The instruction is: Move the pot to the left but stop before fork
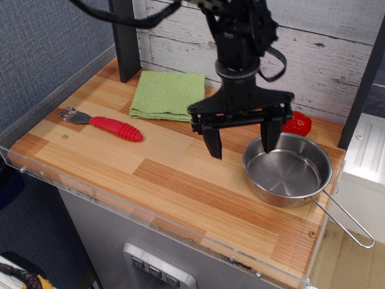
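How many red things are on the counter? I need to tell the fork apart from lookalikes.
2. The fork, with its red handle, lies at the left in front of the green cloth. The strawberry sits behind the pot, partly hidden by the gripper.
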{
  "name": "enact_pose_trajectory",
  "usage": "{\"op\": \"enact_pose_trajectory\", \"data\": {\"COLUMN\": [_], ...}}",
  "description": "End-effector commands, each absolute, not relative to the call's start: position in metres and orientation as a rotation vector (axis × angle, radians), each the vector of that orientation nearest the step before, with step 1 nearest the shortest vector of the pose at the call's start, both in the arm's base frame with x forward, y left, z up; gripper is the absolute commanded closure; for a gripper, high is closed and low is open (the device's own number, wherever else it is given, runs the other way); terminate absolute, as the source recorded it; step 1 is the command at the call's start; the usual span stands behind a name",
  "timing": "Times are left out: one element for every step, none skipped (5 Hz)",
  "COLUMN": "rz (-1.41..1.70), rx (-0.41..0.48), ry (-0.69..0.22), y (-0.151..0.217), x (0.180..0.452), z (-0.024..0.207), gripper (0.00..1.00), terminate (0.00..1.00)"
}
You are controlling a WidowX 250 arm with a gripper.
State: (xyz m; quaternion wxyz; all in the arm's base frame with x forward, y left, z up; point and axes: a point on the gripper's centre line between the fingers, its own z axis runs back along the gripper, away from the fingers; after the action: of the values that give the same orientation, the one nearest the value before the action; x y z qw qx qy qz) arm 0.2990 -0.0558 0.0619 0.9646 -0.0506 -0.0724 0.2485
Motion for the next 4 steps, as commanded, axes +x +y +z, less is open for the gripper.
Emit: {"op": "enact_pose_trajectory", "data": {"rz": [0.459, 0.458, 0.446, 0.438], "rx": [-0.085, -0.077, -0.088, -0.092], "ry": [-0.179, -0.19, -0.177, -0.18], "y": [-0.054, -0.054, -0.055, -0.058], "x": [0.293, 0.295, 0.302, 0.307], "z": [0.054, 0.044, 0.033, 0.027], "gripper": [0.0, 0.0, 0.0, 0.0], "terminate": [0.0, 0.0, 0.0, 0.0]}}
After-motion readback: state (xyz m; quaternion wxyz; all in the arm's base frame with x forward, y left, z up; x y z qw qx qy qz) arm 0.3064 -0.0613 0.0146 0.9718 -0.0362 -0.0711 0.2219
